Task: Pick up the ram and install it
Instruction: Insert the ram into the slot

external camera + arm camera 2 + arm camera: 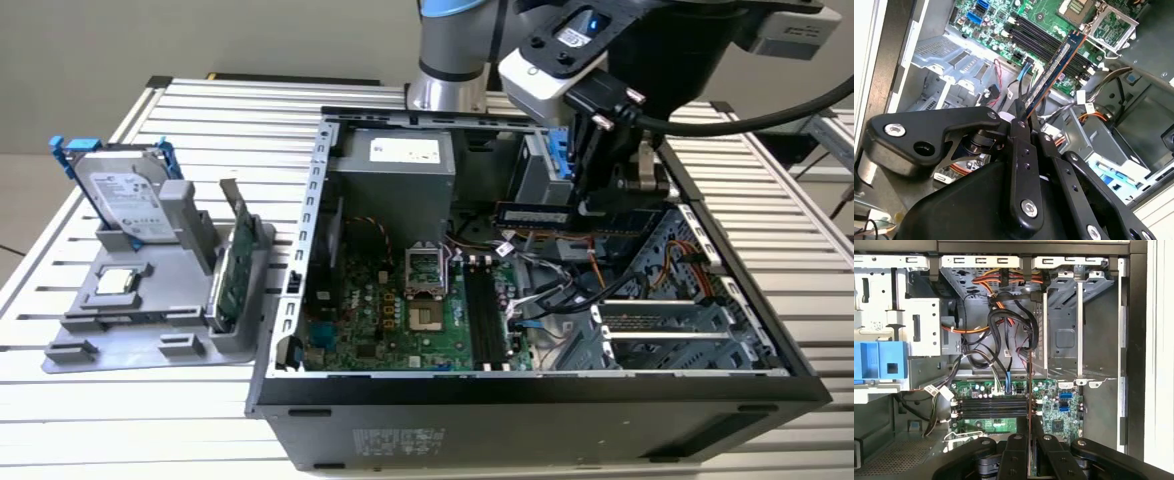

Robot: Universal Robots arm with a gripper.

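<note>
The ram point(1056, 65) was a glossy blue-green circuit board, and the gripper point(1029, 122) was smooth matt black, studded with bright metal screws. The case point(318, 220) showed dull, bare grey sheet metal inside and matt black panels outside. The table point(200, 100) was ribbed, satin-finished metal.

Hard drive point(127, 200), green card point(228, 283) upright in grey holder point(83, 350) beside case point(534, 420).
</note>
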